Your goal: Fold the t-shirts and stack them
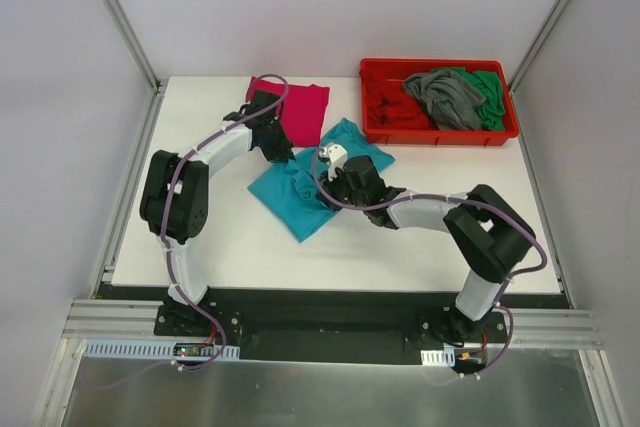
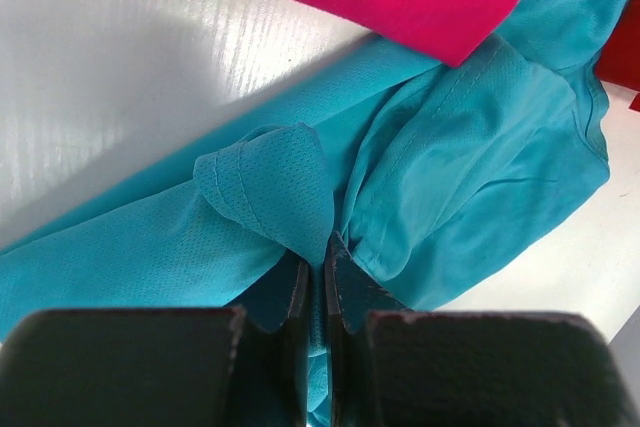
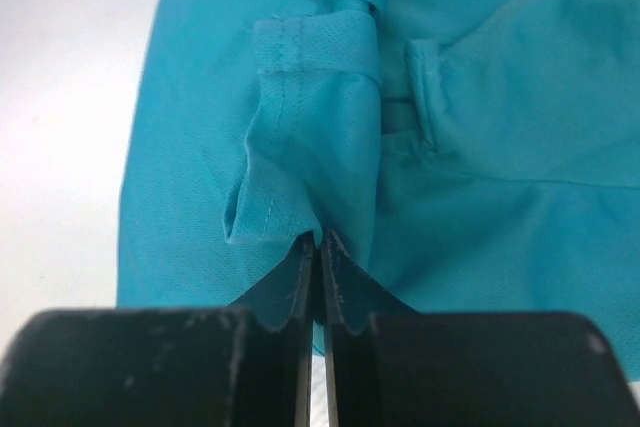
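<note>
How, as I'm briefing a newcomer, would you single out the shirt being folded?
On the white table, left of the red tray, lie two shirts. It is the nearer teal shirt, pinched by the left gripper and right gripper; the pink shirt is folded.

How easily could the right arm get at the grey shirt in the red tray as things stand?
Probably yes, though not at once. The grey shirt lies uncovered in the red tray, on that arm's side. But the right gripper is shut on the teal shirt and must let go first.
</note>
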Robot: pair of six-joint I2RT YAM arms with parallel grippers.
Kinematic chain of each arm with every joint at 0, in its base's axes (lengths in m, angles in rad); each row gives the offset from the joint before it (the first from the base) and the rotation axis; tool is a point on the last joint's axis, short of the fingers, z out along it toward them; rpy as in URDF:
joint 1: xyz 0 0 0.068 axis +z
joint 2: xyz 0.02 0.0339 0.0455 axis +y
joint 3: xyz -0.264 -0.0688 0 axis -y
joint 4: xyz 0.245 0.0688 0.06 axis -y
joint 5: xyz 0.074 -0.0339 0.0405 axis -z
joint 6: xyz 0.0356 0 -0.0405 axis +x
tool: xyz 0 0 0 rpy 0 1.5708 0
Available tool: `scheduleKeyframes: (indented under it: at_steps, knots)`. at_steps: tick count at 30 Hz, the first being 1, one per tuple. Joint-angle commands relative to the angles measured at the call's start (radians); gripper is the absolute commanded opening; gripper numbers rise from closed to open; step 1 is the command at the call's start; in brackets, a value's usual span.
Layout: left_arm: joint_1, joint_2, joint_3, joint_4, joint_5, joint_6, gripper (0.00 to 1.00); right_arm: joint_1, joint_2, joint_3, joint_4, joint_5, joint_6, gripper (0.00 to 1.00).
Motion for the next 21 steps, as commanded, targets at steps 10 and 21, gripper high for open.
scheduleKeyframes:
  at_steps: [10, 21]
  knots:
    - [-0.009, 0.098, 0.102, 0.001, 0.035, 0.047, 0.22, -0.057, 0.026, 0.016, 0.028, 0.057, 0.081, 0.15]
    - [-0.009, -0.078, 0.088, 0.003, 0.074, 0.153, 0.99, -0.083, -0.059, -0.018, -0.068, 0.375, 0.274, 0.38]
